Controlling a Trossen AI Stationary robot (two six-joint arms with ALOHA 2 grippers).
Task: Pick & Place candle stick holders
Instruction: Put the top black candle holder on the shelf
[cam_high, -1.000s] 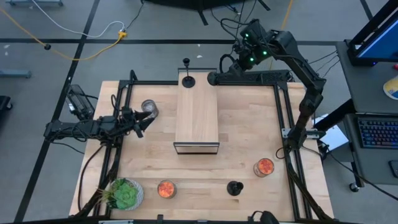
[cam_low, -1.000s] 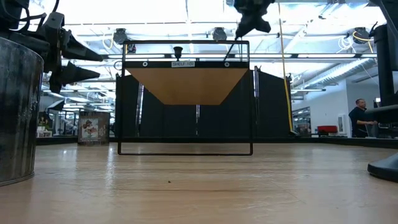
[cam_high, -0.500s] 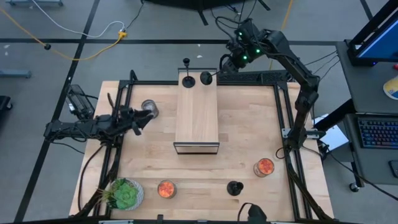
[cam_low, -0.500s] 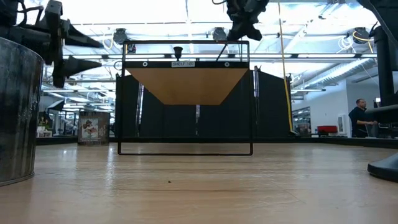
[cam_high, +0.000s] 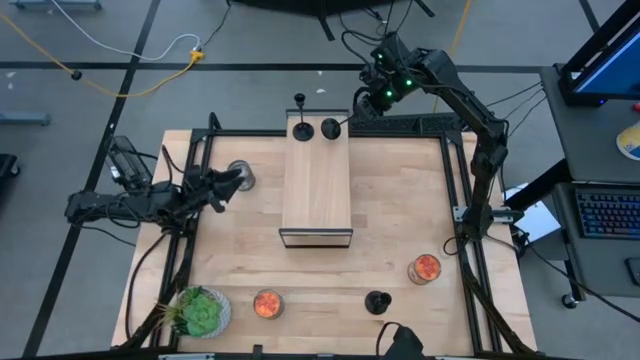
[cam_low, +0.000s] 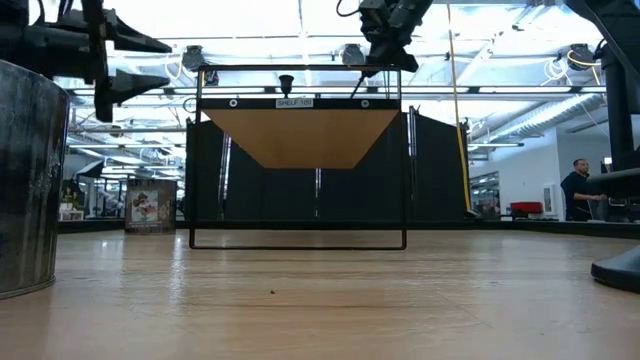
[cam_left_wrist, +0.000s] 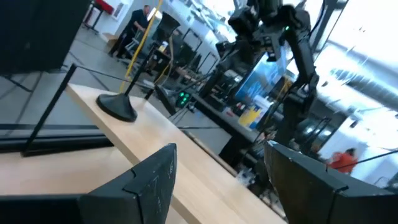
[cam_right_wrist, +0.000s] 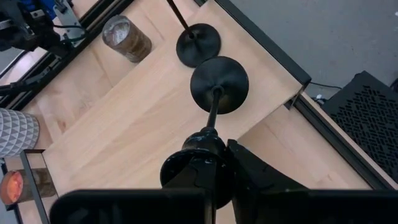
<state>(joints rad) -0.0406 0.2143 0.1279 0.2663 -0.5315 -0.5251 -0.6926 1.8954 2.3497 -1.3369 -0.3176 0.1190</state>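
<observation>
From above, I see my right pincer (cam_high: 352, 110) clenched on the top of a tall candlestick holder (cam_high: 331, 128), its base at the shelf's (cam_high: 316, 180) far end beside one already placed (cam_high: 301, 130); a squat holder (cam_high: 377, 302) waits on the tabletop (cam_high: 390, 220). Level across, the stem hangs tilted at the shelf's top rail. From above, my left pincer (cam_left_wrist: 217, 180) stands released, idling near a tin. Through the right wrist, the base looks just above the wood, gripped high for a clean set-down.

Overhead view straight down on whole table, low view level across it, both sharing the shelf (cam_high: 316, 182), wrist views close
</observation>
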